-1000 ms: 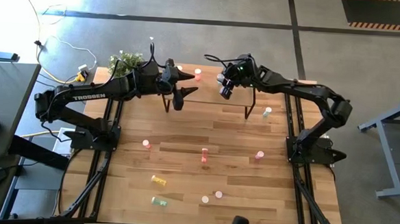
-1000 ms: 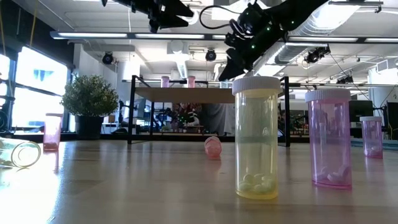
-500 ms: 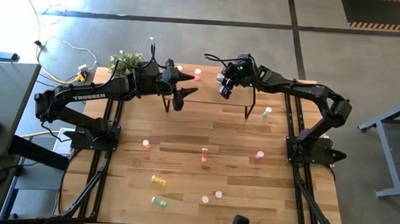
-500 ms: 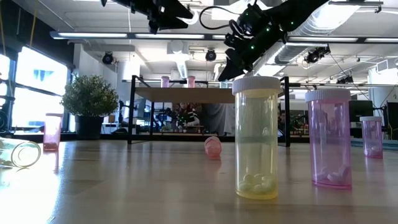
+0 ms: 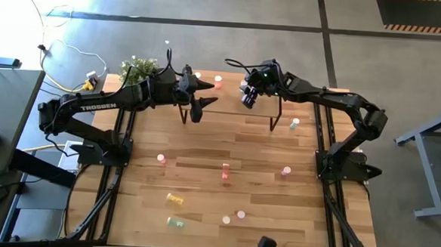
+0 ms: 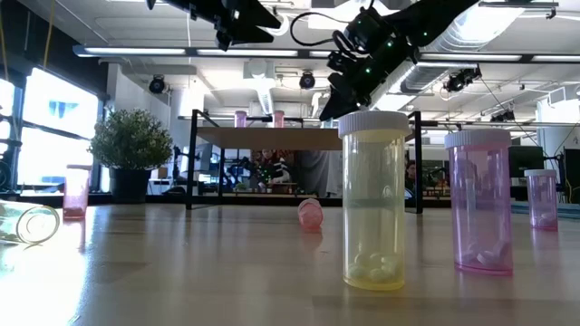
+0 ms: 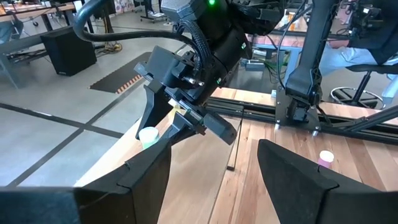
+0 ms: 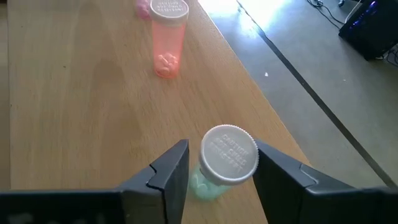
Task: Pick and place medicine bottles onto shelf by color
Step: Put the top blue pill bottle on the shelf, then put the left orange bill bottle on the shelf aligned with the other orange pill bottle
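Pale green bottle (image 8: 219,167) upright on the shelf (image 8: 74,93) near its edge, cap up, right gripper (image 8: 217,171) open around it without gripping, orange bottle (image 8: 168,37) upright farther along, left gripper (image 7: 211,168) open nearby.

The wooden plank tabletop (image 5: 204,145) carries a small raised shelf (image 5: 229,101) on thin black legs near its far edge, beside a potted plant (image 5: 139,68) at the far left corner. On the shelf stand a red-orange bottle (image 8: 168,38), a pink one (image 5: 218,82) behind it, and a pale green bottle (image 8: 222,163) close to the board's edge. Scattered over the tabletop are pink bottles (image 5: 160,159), (image 5: 286,171), (image 5: 241,214), (image 5: 226,221), a red-orange bottle (image 5: 225,171), a yellow bottle (image 5: 175,200) lying down, and pale green ones (image 5: 175,222), (image 5: 294,123).
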You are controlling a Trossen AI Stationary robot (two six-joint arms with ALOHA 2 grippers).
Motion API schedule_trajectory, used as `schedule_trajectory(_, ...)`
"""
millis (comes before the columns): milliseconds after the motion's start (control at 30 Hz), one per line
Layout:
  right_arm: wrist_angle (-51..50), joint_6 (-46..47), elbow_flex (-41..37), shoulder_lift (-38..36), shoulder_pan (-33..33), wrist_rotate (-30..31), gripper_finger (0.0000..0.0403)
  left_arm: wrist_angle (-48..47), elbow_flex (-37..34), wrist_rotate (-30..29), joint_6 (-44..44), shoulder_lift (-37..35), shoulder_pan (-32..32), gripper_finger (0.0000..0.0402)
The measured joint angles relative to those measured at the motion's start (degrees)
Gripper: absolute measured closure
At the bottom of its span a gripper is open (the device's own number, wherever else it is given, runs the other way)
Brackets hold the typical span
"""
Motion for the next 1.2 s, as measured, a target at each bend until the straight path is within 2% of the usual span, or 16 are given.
schedule_trajectory(333,-4.2,-0.1,4.7,0.0,-0.1,3.7,0.0244,-0.5,0.0,0.0,0.0,0.0,0.0,0.0171)
schedule_trajectory(733,-11.3,1.8,11.2,-0.1,1.4,2.7,0.0244,-0.7,0.0,0.0,0.1,0.0,0.0,0.0172)
schedule_trajectory(867,-16.7,4.5,14.9,-0.1,1.7,2.6,0.0244,-0.6,0.0,0.0,0.1,0.0,0.0,0.0171)
schedule_trajectory(1000,-24.5,9.3,19.6,-0.1,1.9,-0.4,0.0244,-2.0,0.0,0.0,0.1,0.0,0.0,0.0172)
schedule_trajectory(1200,-31.7,16.2,23.3,-0.1,3.9,-3.9,0.0244,-8.7,0.0,0.3,0.0,-0.2,-0.9,0.0172)
